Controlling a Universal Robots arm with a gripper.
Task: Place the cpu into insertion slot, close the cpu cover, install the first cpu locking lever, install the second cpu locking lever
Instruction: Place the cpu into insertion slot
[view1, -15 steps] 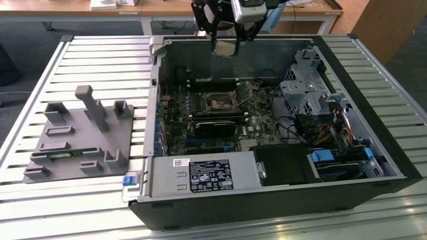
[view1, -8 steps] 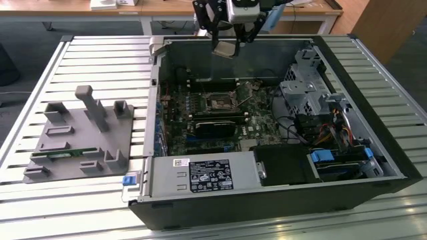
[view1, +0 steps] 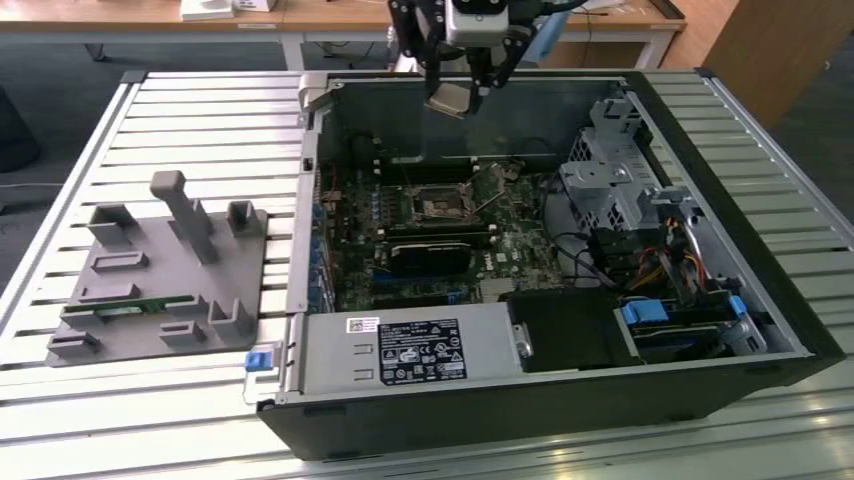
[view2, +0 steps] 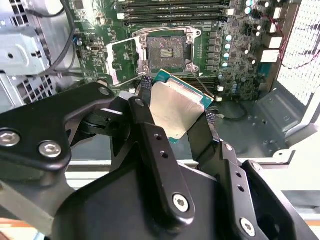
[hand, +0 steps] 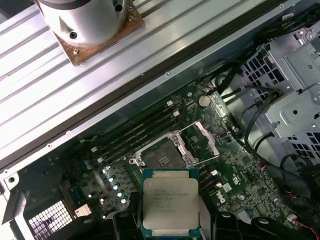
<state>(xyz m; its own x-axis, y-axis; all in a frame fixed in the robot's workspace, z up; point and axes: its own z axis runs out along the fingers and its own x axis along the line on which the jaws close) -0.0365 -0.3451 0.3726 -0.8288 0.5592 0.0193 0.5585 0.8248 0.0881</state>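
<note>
Exterior view: end effector (view1: 458, 98) clamped on cpu (view1: 450, 101), held above open case, well apart from insertion slot (view1: 438, 203)
Second wrist view: cpu tilted, slot uncovered, empty
First wrist view: same
Placing step in hand; seating likely needs squaring over slot

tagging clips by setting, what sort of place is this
Probably a robotics lab or test workshop: an open black desktop computer case lies on a slatted aluminium table beside a grey parts fixture, wooden desks behind. The gripper holds the silver-topped square cpu over the case.
</note>
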